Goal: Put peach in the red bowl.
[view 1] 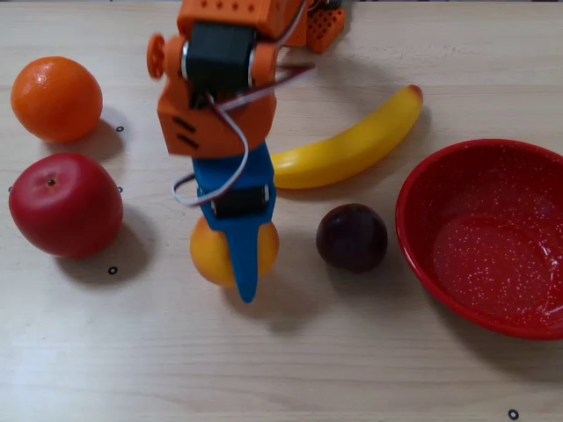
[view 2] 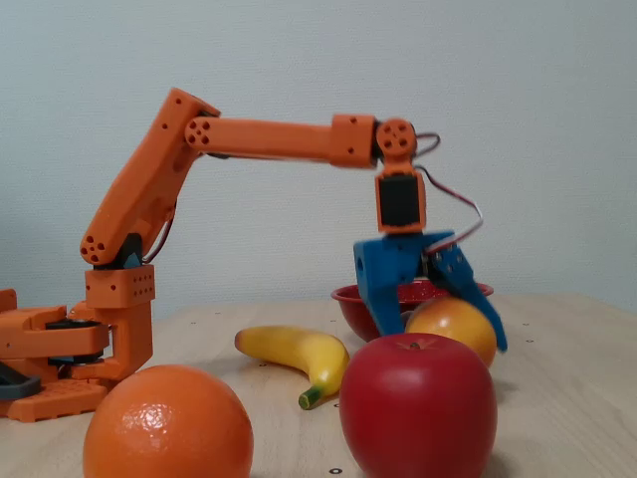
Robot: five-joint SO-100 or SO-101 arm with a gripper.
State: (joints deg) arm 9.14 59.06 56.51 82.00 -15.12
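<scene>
The yellow-orange peach (view 1: 207, 252) sits between the blue jaws of my gripper (view 1: 243, 259), left of the middle of the table. In the side fixed view the two blue fingers press against both sides of the peach (view 2: 460, 324), so the gripper (view 2: 445, 339) is shut on it. The red apple hides the peach's underside there, so I cannot tell whether it touches the table. The large glossy red bowl (view 1: 422, 189) with white speckles stands empty at the right edge, apart from the gripper. Its rim and part of its side show behind the gripper in the side view.
A dark purple plum (view 1: 352, 237) lies between the peach and the bowl. A yellow banana (view 1: 352, 148) lies behind them. A red apple (view 1: 66, 204) and an orange (view 1: 56, 98) sit at the left. The arm's base (view 2: 70, 349) stands at the back.
</scene>
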